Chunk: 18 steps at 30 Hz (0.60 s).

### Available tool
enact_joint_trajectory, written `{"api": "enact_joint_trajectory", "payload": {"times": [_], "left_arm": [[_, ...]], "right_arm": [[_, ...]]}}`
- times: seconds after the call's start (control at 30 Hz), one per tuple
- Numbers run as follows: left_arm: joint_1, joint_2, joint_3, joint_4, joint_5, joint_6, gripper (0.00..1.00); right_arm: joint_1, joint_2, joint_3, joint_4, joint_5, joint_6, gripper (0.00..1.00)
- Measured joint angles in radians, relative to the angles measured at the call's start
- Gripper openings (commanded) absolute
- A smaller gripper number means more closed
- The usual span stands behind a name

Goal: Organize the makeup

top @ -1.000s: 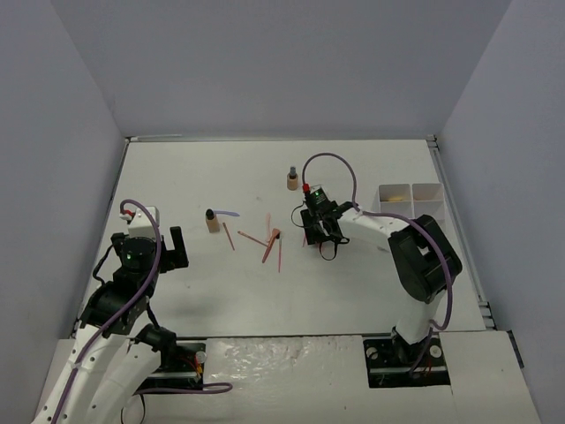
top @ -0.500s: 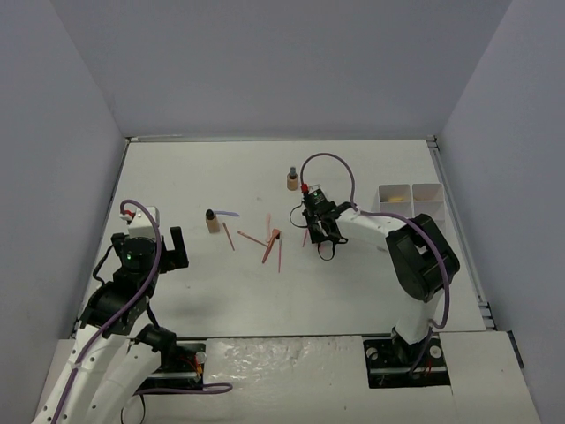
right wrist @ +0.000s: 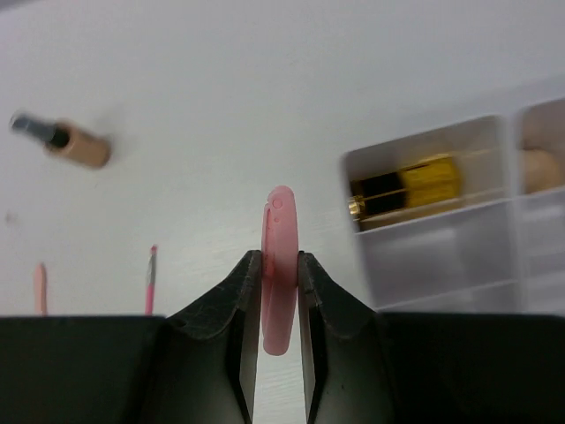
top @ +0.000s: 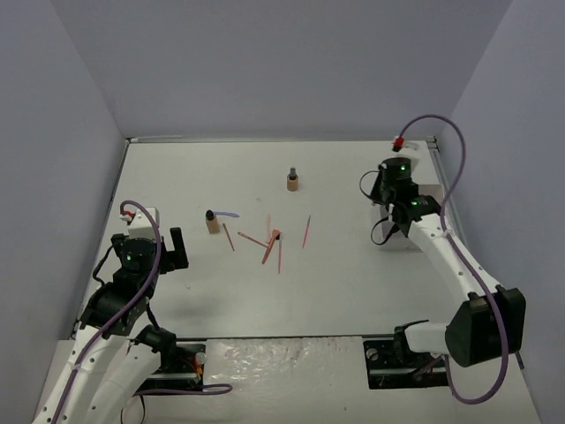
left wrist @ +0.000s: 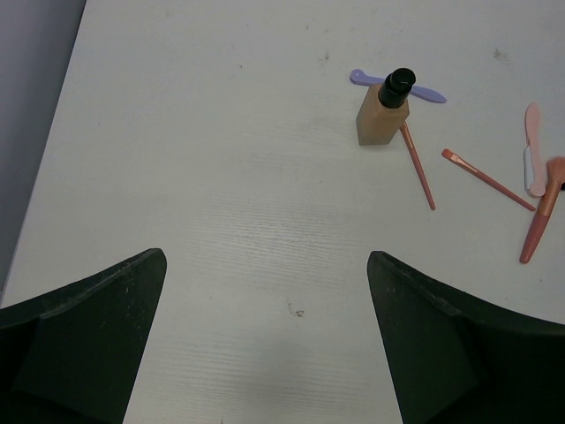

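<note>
My right gripper [top: 381, 196] is raised just left of the white tray [top: 433, 189] and shut on a flat pink stick [right wrist: 281, 256], held edge-on between the fingers. The tray [right wrist: 441, 252] holds a gold-black lipstick [right wrist: 408, 185] and a peach sponge [right wrist: 540, 157]. On the table lie several thin pink sticks [top: 267, 245], one more pink stick [top: 306, 231], a lilac stick [top: 228, 214] and two tan bottles [top: 212, 222] [top: 291, 181]. My left gripper [top: 174, 250] hangs open over bare table, short of the near bottle [left wrist: 383, 115] and the lilac stick [left wrist: 425, 93].
Grey walls close in the table on the left, back and right. The right arm covers most of the tray in the top view. A strip of table lies between the sticks and the arm bases.
The right gripper closed on a pink stick at the table's middle, then lifted and carried it right to the tray's edge. The left arm has stayed put.
</note>
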Motion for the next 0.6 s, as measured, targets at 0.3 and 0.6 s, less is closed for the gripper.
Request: {"api": "enact_joint_trajectory", "payload": {"times": [0.3,0.6], "left_arm": [[0.000,-0.002,0.000,0.000,0.000,0.000,0.97],[0.000,-0.017,0.000,0.000,0.000,0.000,0.97]], "right_arm": [[-0.442,-0.113,-0.096,0.026,-0.031,0.099,0.00],[-0.583,0.024,-0.097,0.116,-0.096,0.183,0.00]]}}
